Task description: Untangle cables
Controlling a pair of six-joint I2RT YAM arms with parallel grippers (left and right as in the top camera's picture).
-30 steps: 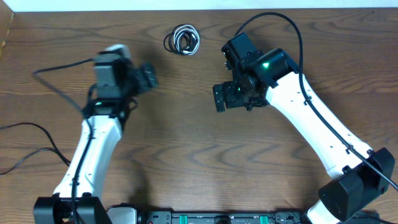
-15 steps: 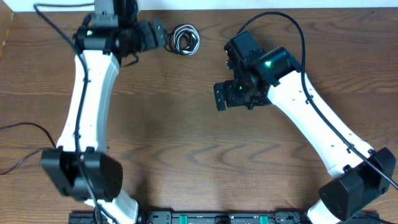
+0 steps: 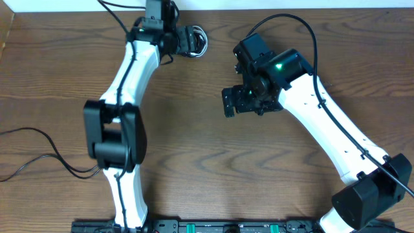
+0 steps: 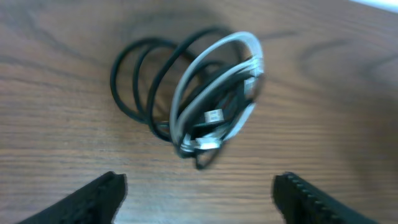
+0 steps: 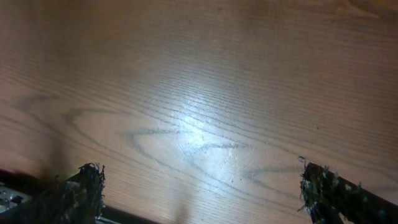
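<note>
Hovering wide apart, the left fingers face the coiled cables.

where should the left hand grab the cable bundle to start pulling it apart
Probably the black loops, which fan out clear of the white loop in the left wrist view. Come down from above with the open left hand, pinching across the strands.

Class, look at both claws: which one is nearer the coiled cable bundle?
The left claw: open, with the black-and-white bundle just ahead of it. The right claw has only tabletop before it.
</note>
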